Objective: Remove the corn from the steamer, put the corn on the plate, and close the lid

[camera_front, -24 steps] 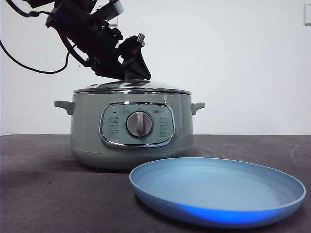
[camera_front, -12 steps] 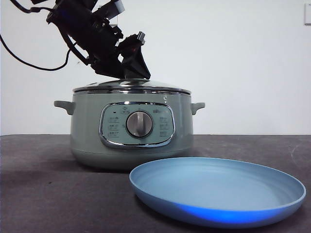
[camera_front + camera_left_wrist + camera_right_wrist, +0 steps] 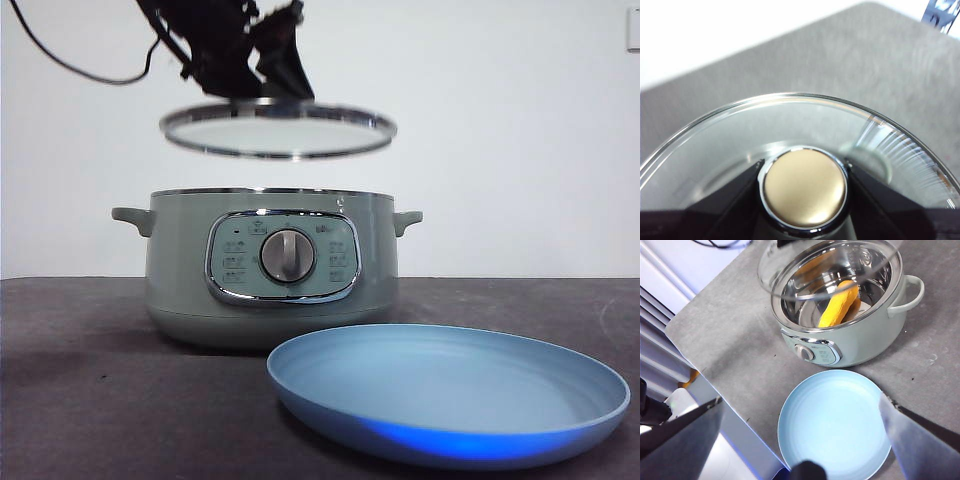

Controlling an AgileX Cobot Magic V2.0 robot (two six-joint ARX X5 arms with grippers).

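Observation:
The sage-green steamer (image 3: 270, 265) stands open on the table, and the right wrist view (image 3: 840, 345) looks down into it. The yellow corn (image 3: 839, 304) lies inside it. My left gripper (image 3: 262, 92) is shut on the knob (image 3: 805, 187) of the glass lid (image 3: 278, 130) and holds the lid level, well above the pot. The lid's edge also shows in the right wrist view (image 3: 767, 282). The blue plate (image 3: 448, 395) lies empty in front of the pot, to its right, and shows from above in the right wrist view (image 3: 835, 422). My right gripper (image 3: 800, 401) is open and empty, high above the plate.
The grey table (image 3: 100, 400) runs to a white wall behind. In the right wrist view the table's edge (image 3: 695, 367) runs close to the pot and the plate, with blurred things beyond it.
My left gripper has lifted the lid straight up off the steamer. The lid lay on the pot's rim before and now hangs clear above it. The pot and plate have not moved.

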